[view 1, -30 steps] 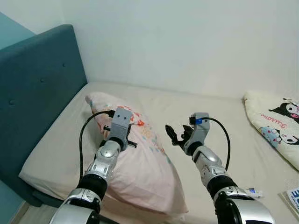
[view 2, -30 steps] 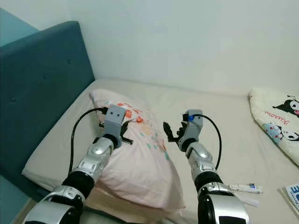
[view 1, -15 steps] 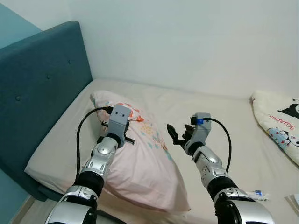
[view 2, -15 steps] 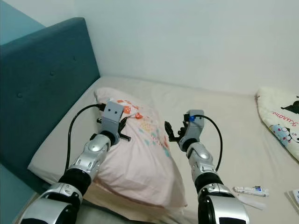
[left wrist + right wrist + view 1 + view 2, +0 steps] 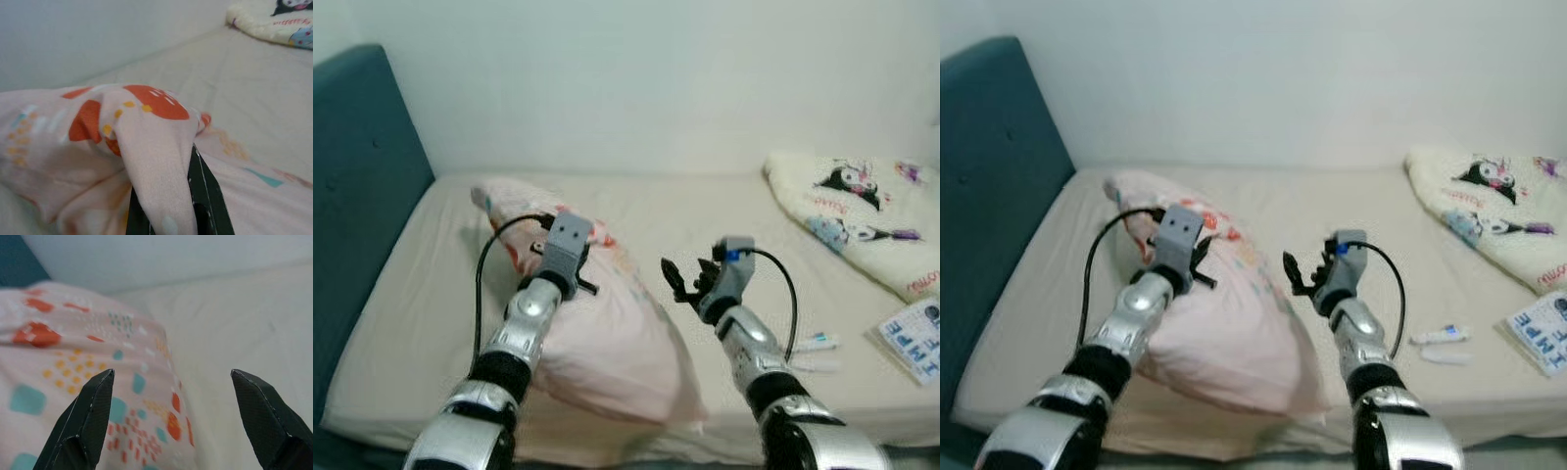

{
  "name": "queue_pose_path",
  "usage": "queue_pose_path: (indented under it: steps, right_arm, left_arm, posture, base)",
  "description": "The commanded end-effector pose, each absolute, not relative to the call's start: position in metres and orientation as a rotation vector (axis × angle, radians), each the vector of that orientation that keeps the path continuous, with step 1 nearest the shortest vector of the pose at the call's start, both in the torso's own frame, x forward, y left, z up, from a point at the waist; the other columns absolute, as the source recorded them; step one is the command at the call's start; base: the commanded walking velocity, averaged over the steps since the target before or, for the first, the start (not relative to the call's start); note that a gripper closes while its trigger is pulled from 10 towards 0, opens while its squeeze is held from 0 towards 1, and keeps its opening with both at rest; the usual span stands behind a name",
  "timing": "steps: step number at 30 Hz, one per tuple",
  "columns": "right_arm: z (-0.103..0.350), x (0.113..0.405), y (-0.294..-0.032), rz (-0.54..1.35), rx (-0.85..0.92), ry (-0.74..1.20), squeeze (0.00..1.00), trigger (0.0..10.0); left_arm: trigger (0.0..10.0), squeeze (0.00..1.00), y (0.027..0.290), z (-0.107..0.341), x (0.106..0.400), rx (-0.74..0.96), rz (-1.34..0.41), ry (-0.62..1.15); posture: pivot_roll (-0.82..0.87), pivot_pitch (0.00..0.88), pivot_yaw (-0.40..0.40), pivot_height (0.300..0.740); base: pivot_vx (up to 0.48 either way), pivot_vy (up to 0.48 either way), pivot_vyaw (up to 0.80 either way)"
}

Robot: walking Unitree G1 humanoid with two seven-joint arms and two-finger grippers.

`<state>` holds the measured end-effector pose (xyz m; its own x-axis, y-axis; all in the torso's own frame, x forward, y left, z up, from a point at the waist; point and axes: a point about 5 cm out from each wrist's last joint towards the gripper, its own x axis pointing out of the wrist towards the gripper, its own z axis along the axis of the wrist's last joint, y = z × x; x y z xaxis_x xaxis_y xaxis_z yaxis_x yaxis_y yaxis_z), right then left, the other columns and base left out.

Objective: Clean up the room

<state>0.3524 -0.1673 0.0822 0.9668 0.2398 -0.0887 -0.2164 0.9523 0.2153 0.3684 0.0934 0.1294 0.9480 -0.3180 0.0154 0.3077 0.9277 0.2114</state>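
Left wrist view has the left gripper (image 5: 168, 215) w/ its fingers (image 5: 203, 196) clamped on a bunched fold of the pink pillow (image 5: 597, 323), fabric w/ orange blotches draped right over them. Head cam: pillow is held up off the bed (image 5: 411, 323), mostly under and in front of the left fingers, its far end toward the teal headboard (image 5: 357, 186).

Right gripper (image 5: 1301, 274) hovers just beside the pillow's edge, fingers (image 5: 88, 421) spread wide, nothing between them; pillow sits ahead and toward one finger, bare sheet toward the other.

Other stuff well off to the right fingers' outer side: a cream blanket w/ cartoon prints (image 5: 847, 211), a small tube (image 5: 1440, 335) and a booklet w/ blue lettering (image 5: 915, 338) near the bed edge. Pics are a bit blurry tbh.
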Motion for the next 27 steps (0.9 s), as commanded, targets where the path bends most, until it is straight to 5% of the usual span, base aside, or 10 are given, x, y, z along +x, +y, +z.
queue_pose_path:
  steps: [1, 27]
  right_arm:
    - [0.092, 0.358, -0.160, 0.252, 0.213, 0.071, 0.00, 10.0]
    - [0.094, 0.357, -0.159, 0.249, 0.223, 0.042, 0.00, 10.0]
  left_arm:
    - [10.0, 0.00, 0.098, 0.153, 0.375, 0.215, -0.299, -0.156]
    - [10.0, 0.00, 0.094, 0.173, 0.384, 0.162, -0.245, -0.206]
  posture:
    - [-0.11, 0.000, -0.005, 0.740]
    - [-0.13, 0.000, 0.015, 0.740]
  base:
    - [0.000, 0.394, 0.00]
    - [0.000, 0.360, 0.00]
